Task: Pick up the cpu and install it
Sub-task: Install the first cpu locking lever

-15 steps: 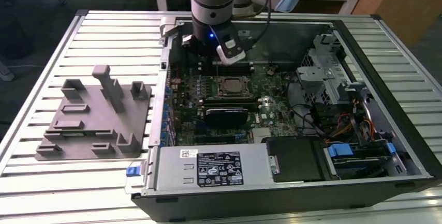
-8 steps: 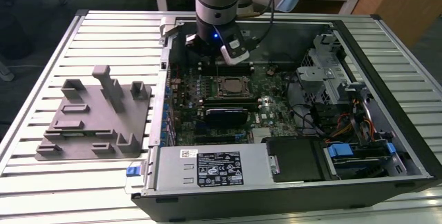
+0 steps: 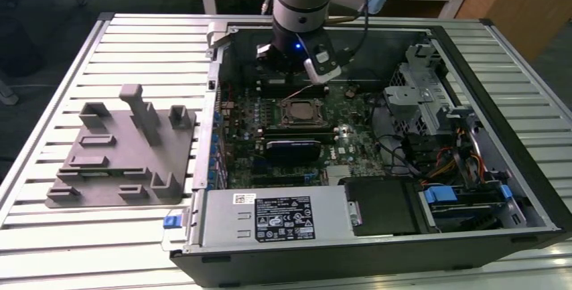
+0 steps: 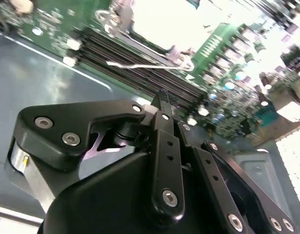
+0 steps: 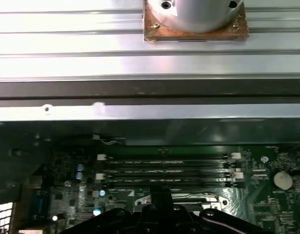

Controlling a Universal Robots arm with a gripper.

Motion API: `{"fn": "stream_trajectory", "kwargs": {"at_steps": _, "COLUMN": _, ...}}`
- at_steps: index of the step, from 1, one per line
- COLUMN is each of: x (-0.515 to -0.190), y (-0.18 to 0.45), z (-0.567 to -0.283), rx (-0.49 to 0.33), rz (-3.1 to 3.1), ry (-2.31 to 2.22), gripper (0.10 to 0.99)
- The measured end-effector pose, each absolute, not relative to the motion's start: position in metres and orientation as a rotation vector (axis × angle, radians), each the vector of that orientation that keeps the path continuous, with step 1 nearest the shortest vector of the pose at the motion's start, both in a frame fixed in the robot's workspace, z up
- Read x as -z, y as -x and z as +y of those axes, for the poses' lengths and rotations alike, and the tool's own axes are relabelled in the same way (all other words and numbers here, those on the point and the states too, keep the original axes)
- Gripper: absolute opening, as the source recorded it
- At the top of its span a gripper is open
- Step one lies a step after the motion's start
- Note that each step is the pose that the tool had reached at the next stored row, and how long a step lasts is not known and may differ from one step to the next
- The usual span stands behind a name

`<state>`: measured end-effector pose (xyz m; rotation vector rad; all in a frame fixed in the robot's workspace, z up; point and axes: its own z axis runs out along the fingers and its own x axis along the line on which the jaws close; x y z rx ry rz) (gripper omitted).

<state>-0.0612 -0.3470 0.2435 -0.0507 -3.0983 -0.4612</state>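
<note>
The cpu lies silver-topped in its socket; end effector fingers pressed together, empty.

No writing can be made out anywhere. In the exterior view a black label with white print and rows of small marks lies on the grey power supply cover at the near side of the case, and a small white sticker with dark print sits just beyond it, toward that cover's far left corner; both are too small to read. In both wrist views the green motherboard carries fine white printed marks beside its parts, and these too are illegible.
</note>
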Motion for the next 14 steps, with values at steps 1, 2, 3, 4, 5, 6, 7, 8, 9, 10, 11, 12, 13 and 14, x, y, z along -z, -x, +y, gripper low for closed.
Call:
{"fn": "stream_trajectory", "kwargs": {"at_steps": 1, "x": -0.2436, "y": 0.0578, "z": -0.347, "rx": 0.461, "rz": -3.098, "ry": 0.051, "gripper": 0.106}}
{"fn": "stream_trajectory", "kwargs": {"at_steps": 2, "x": -0.2435, "y": 0.0545, "z": -0.347, "rx": 0.461, "rz": -3.098, "ry": 0.051, "gripper": 0.106}}
{"fn": "stream_trajectory", "kwargs": {"at_steps": 3, "x": -0.2436, "y": 0.0524, "z": -0.347, "rx": 0.461, "rz": -3.098, "ry": 0.051, "gripper": 0.106}}
{"fn": "stream_trajectory", "kwargs": {"at_steps": 4, "x": -0.2436, "y": 0.0518, "z": -0.3471, "rx": 0.461, "rz": -3.098, "ry": 0.051, "gripper": 0.106}}
{"fn": "stream_trajectory", "kwargs": {"at_steps": 5, "x": -0.2436, "y": 0.0519, "z": -0.3471, "rx": 0.461, "rz": -3.098, "ry": 0.051, "gripper": 0.106}}
{"fn": "stream_trajectory", "kwargs": {"at_steps": 6, "x": -0.2436, "y": 0.0519, "z": -0.347, "rx": 0.461, "rz": -3.098, "ry": 0.051, "gripper": 0.106}}
{"fn": "stream_trajectory", "kwargs": {"at_steps": 7, "x": -0.2436, "y": 0.0518, "z": -0.347, "rx": 0.461, "rz": -3.098, "ry": 0.051, "gripper": 0.106}}
{"fn": "stream_trajectory", "kwargs": {"at_steps": 8, "x": -0.2436, "y": 0.0518, "z": -0.347, "rx": 0.461, "rz": -3.098, "ry": 0.051, "gripper": 0.106}}
{"fn": "stream_trajectory", "kwargs": {"at_steps": 9, "x": -0.2434, "y": 0.0517, "z": -0.347, "rx": 0.46, "rz": -3.098, "ry": 0.051, "gripper": 0.106}}
{"fn": "stream_trajectory", "kwargs": {"at_steps": 10, "x": -0.2433, "y": 0.0518, "z": -0.3469, "rx": 0.459, "rz": -3.1, "ry": 0.051, "gripper": 0.106}}
{"fn": "stream_trajectory", "kwargs": {"at_steps": 11, "x": -0.2429, "y": 0.0519, "z": -0.3469, "rx": 0.455, "rz": -3.104, "ry": 0.05, "gripper": 0.106}}
{"fn": "stream_trajectory", "kwargs": {"at_steps": 12, "x": -0.2426, "y": 0.0521, "z": -0.347, "rx": 0.448, "rz": -3.112, "ry": 0.05, "gripper": 0.106}}
{"fn": "stream_trajectory", "kwargs": {"at_steps": 13, "x": -0.2423, "y": 0.0522, "z": -0.347, "rx": 0.439, "rz": -3.122, "ry": 0.051, "gripper": 0.106}}
{"fn": "stream_trajectory", "kwargs": {"at_steps": 14, "x": -0.2421, "y": 0.0523, "z": -0.3471, "rx": 0.429, "rz": -3.133, "ry": 0.052, "gripper": 0.106}}
